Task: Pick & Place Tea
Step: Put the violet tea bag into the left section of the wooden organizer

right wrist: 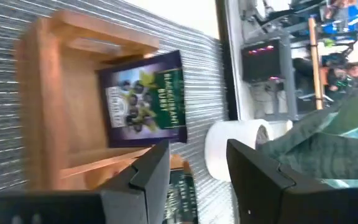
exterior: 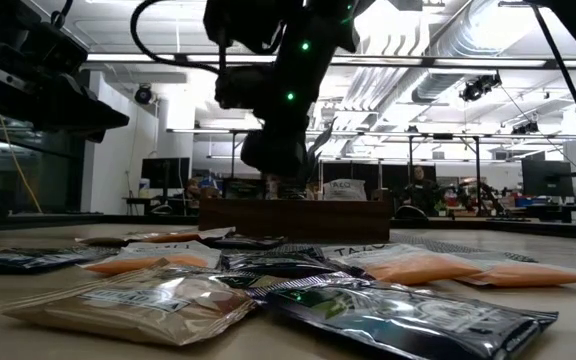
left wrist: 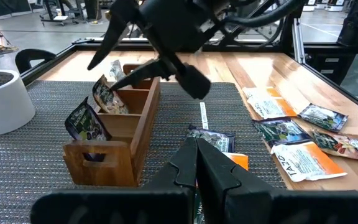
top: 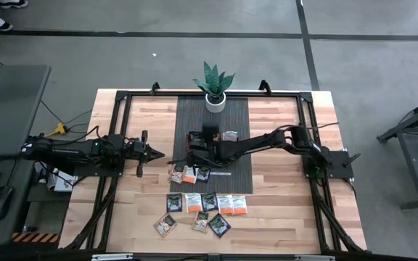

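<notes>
Wooden three-compartment tray [left wrist: 114,140] sits mid-table on the dark ribbed mat [top: 238,123], w/ the right gripper [right wrist: 197,163] poised directly over it, fingers apart and empty. In the right wrist view a purple-black blackcurrant packet [right wrist: 145,99] stands tilted inside one tray compartment, leaning on a wall. Left wrist view shows packets upright in the tray compartments, dark one [left wrist: 86,121] in the nearest one.

Left gripper [top: 153,154] hangs at 9 o'clock of the tray, just off the mat edge, fingers pressed together, holding nothing.

Loose tea packets [top: 198,203] lie flat at 6 o'clock of the tray: a few on the mat short of its front edge, the rest in a cluster on bare wood at and beyond that edge, some overlapping. Orange-and-white packet [left wrist: 306,163] lies among them.

White-potted plant [top: 215,87] sits at 12 o'clock at the mat's far edge. Bare wood either side of the mat.
</notes>
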Motion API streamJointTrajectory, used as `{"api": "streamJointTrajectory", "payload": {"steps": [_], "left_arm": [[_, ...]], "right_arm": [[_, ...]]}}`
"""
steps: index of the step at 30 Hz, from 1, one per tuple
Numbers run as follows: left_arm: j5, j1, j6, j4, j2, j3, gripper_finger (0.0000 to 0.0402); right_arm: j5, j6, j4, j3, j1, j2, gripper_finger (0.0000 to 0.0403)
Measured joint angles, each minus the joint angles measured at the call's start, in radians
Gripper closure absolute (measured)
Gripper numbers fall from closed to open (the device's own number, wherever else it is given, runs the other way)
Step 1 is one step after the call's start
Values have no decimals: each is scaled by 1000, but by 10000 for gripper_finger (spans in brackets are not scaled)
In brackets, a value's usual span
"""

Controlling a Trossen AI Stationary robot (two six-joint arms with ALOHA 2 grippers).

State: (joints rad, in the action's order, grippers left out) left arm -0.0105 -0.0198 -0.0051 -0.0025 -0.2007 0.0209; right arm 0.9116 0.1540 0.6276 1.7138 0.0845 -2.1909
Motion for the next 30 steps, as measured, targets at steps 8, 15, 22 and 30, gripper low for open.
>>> {"api": "streamJointTrajectory", "payload": {"steps": [8,15,22,30], "left_arm": [[0,0,0,0,0,0,401],[0,0,0,0,0,0,401],[0,0,0,0,0,0,401],[0,0,0,0,0,0,401]], "right_arm": [[-262,-98,60,0,26,25,249],[-505,-172,110,0,34,36,249],[-669,-235,156,0,34,36,249],[-727,-308,157,0,34,11,249]]}}
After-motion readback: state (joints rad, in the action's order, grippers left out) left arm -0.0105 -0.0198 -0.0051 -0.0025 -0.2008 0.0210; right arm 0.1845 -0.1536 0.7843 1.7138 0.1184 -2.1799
